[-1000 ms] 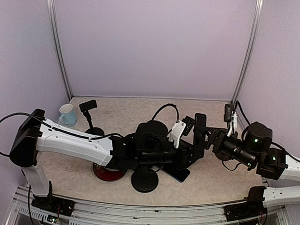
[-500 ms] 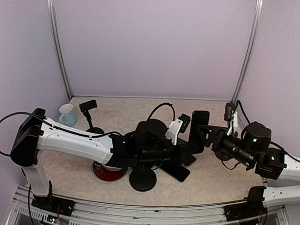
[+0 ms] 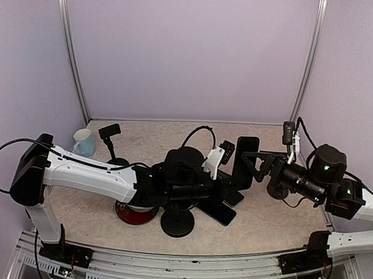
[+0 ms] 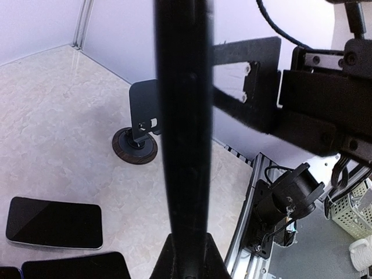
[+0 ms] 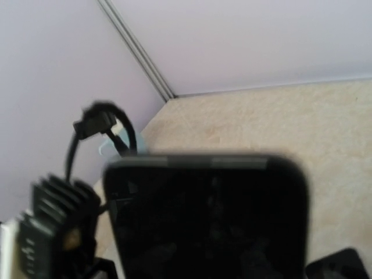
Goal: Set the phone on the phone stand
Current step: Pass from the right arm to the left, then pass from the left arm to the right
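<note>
A black phone (image 3: 246,161) stands upright on its edge above the middle of the table. My left gripper (image 3: 236,181) is shut on its lower part. In the left wrist view the phone (image 4: 183,116) is a dark bar rising from my left gripper (image 4: 185,247). My right gripper (image 3: 253,166) is open just right of the phone, its jaws spread wide beside it. The phone's dark screen (image 5: 209,221) fills the right wrist view, where the fingers do not show. A phone stand (image 4: 139,122) with a round brown base stands on the table beyond the phone.
A second stand (image 3: 177,223) with a black round base is near the front, a third stand (image 3: 110,137) at the back left by a pale mug (image 3: 84,142). A red disc (image 3: 133,214) lies under the left arm. Two more phones (image 4: 53,222) (image 4: 75,267) lie flat.
My left gripper has shut on the phone. My right gripper has opened wide. The phone now shows more of its broad face to the top external camera.
</note>
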